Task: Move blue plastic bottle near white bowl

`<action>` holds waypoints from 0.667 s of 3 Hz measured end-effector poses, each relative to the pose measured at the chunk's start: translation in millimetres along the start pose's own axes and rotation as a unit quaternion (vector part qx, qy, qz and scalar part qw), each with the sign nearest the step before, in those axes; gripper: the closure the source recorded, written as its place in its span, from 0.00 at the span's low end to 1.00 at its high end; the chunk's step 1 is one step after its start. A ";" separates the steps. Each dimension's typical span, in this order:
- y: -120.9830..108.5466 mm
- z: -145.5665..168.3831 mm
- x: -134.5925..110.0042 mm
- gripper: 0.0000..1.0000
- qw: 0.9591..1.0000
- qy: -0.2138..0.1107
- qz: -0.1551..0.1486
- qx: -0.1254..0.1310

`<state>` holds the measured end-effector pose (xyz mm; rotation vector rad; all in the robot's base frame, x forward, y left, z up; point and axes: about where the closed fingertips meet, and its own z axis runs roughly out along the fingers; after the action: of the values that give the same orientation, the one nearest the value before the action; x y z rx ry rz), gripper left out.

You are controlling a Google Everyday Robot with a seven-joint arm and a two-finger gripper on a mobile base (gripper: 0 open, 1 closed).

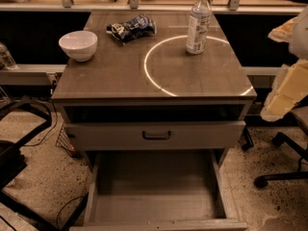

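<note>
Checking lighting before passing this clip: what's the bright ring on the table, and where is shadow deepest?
Camera view: warm light; a thin ring of light lies on the table, the blue plastic bottle at its far edge; shadow is deepest in the slot above the shut drawer; the gripper, at the right edge, looks pale.
</note>
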<state>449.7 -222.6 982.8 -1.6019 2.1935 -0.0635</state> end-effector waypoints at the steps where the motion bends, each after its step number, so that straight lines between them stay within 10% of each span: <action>1: -36.9 11.1 22.2 0.00 0.992 -0.095 0.075 0.033; 2: -73.8 5.8 37.2 0.00 0.971 -0.186 0.119 0.090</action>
<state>509.0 -280.3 986.8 -1.1389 2.0028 0.0985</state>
